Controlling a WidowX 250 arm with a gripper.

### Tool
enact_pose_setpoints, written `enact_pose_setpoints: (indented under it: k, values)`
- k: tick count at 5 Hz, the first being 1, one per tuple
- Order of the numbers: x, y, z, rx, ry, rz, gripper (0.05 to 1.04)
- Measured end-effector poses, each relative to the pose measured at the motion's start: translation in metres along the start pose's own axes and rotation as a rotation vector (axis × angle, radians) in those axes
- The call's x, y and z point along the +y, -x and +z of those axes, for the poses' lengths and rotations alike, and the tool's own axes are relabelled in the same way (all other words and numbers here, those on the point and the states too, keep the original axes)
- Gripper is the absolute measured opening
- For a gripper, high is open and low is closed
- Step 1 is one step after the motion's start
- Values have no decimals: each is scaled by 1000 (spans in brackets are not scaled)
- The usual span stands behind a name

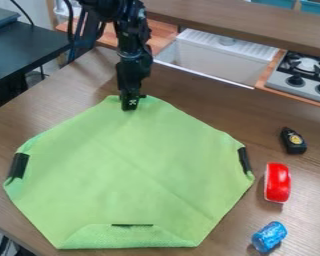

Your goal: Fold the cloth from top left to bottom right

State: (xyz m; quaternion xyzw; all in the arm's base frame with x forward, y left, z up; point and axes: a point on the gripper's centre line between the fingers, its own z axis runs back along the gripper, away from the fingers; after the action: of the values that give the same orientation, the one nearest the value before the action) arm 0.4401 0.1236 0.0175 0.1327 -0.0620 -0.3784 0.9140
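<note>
The black gripper (130, 103) hangs down at the top edge of the green cloth (136, 170), over its far corner, and its tip meets the fabric there. The cloth lies spread on the wooden table with its corners turned in. Black strips lie at its left edge, its right edge and on the fold along its near edge. The near fold shows a lighter, textured underside. Whether the gripper holds the fabric is not clear.
To the cloth's right stand a small black item (293, 141), a red object (277, 183) and a blue can (269, 236). Behind the wooden table (189, 107) are a white sink (219, 57) and a stove (301, 80).
</note>
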Motion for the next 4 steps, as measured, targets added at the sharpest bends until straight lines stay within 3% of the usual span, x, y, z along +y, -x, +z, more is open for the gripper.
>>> enact_pose_setpoints:
  k: [2,3,4]
  values:
    - [2,-4,-2,-16,1,30,329]
    - [1,-7,-3,-24,11,37,145]
    - [0,-2,0,-53,46,69,70]
